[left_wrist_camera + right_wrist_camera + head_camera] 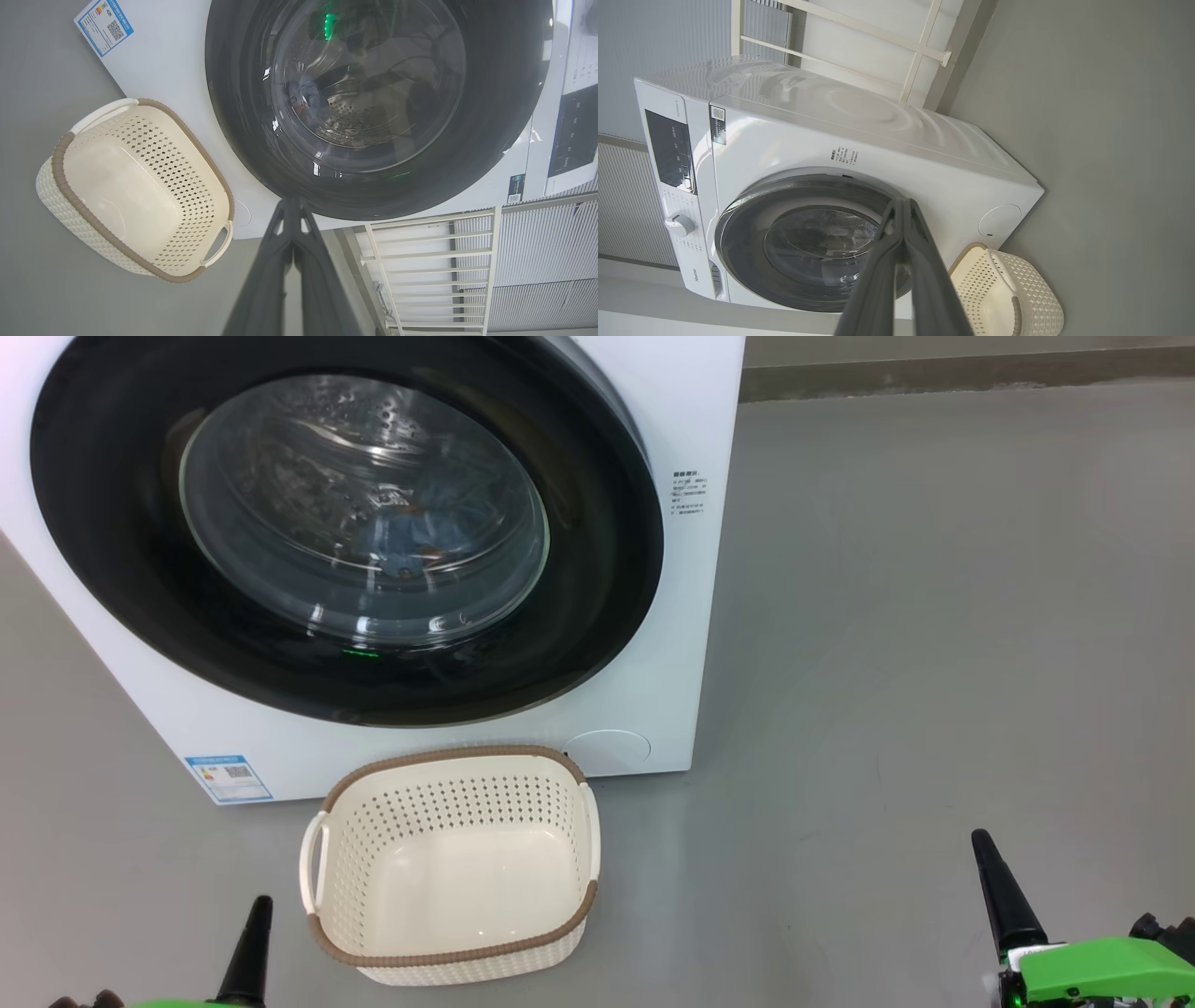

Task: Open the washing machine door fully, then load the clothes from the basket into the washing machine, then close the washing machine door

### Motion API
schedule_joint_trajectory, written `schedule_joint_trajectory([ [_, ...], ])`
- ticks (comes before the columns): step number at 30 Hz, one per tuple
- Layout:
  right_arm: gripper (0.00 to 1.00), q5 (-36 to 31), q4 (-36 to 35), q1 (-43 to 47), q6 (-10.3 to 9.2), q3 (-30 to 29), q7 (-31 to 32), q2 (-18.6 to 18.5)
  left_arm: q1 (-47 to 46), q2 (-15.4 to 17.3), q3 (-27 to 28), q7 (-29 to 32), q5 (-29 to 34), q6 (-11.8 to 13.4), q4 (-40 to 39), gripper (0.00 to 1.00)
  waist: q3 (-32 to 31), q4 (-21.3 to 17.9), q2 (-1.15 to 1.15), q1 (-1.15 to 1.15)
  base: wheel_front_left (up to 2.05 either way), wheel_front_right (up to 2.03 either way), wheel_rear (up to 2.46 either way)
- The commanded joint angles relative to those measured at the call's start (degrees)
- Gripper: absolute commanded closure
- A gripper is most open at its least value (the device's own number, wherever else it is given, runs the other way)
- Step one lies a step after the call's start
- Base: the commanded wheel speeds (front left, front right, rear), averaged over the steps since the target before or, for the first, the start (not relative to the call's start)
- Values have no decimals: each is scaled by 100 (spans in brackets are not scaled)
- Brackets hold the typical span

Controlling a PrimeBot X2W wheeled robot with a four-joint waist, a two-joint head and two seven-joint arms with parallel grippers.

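Head view: washer [695, 448] on grey floor [934, 616], door [112, 523] shut flush against the front. Clothes [420, 537] lie inside the drum, seen as a blue patch through the glass. Basket [457, 753] sits on the floor just before the washer's lower front edge, right of the blue label [229, 777]; its bare bottom shows, and I can't tell whether it touches the washer. Left gripper [261, 907] is at the lower left, right gripper [980, 842] at the lower right. Both have fingers pressed together, hold nothing and are apart from the basket.

Left wrist view: left gripper [292, 204] has its fingers together to a point, the tip over the door [233, 93] rim. Clothes [303, 95] are a blue bit behind the glass. Basket [60, 172] is at the left by the washer front, label [103, 23] at the top left.

Right wrist view: right gripper [903, 204] has its fingers closed on each other, pointing at the washer [878, 140]. Door [738, 224] is closed. Basket [1031, 289] is at the lower right, beside the washer base. Clothes are too dim to make out.
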Motion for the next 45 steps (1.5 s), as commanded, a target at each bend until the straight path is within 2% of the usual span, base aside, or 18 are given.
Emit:
schedule_joint_trajectory([
  [1,100,159,-129,-287,-26,79,43,-14,-333,105,162,55,-177,-54,-88,100,1,0,0,0,0,0,0],
  [25,100,1603,-64,-436,-33,-40,451,34,-684,130,213,464,-1740,-160,219,100,20,-11,0,0,0,0,0],
  [45,100,1605,-64,-437,-33,-42,454,36,-685,124,222,472,-1737,-160,219,100,20,-11,0,0,0,0,0],
])
